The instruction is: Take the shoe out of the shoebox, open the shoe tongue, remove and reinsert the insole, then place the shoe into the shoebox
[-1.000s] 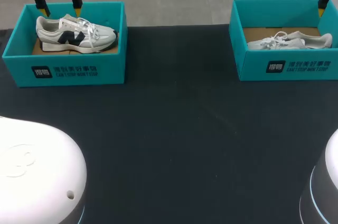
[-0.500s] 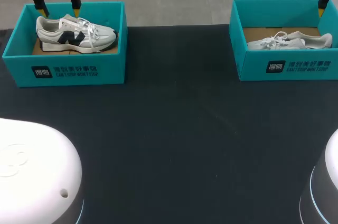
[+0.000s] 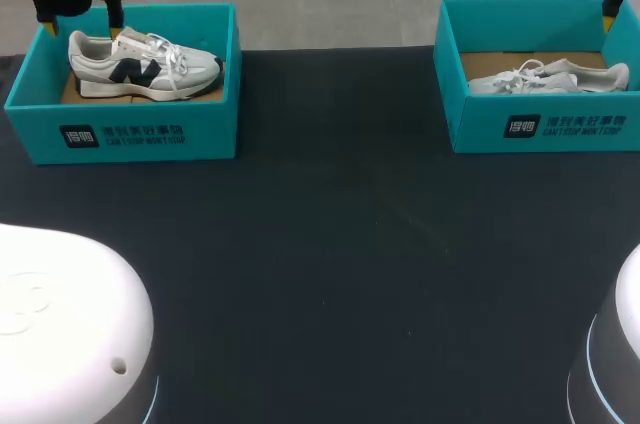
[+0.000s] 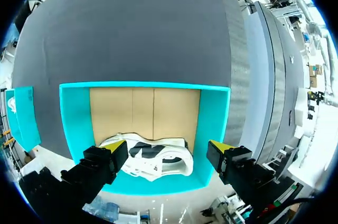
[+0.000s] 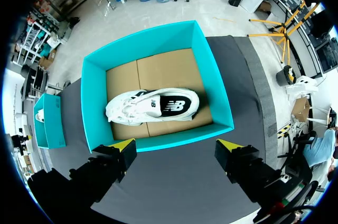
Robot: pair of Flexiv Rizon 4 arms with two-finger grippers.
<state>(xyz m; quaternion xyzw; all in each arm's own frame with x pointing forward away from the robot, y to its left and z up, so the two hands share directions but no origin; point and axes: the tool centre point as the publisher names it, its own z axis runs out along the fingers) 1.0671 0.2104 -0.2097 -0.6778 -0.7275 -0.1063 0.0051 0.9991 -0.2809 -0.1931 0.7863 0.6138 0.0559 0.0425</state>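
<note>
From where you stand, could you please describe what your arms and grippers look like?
My left arm and right arm have smooth, rounded white housings with a pale blue ring low down. The left gripper and right gripper are black and blocky, each with two yellow-tipped fingers.

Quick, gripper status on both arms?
Left gripper: open, empty, above the white-and-navy sneaker in its teal cardboard shoebox.
Right gripper: open, empty.

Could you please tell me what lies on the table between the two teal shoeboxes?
Nothing; the head view shows only bare dark table between the left shoebox and the right shoebox.
</note>
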